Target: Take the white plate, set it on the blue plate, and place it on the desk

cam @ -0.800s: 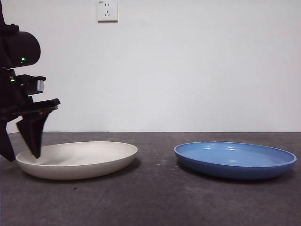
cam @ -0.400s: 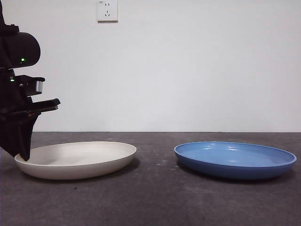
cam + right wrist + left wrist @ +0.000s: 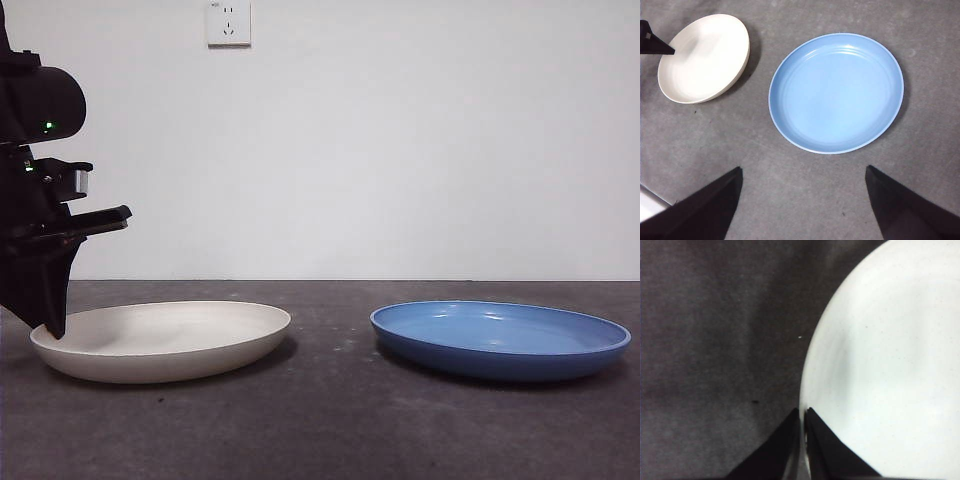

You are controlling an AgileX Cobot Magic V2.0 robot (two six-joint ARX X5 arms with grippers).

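Since one second ago, the left hand has closed from spread jaws to a pinch on the outer rim of the white plate, one jaw inside, one outside. The plate rests on the desk, well apart from the blue plate. The right hand hangs above, jaws spread wide.
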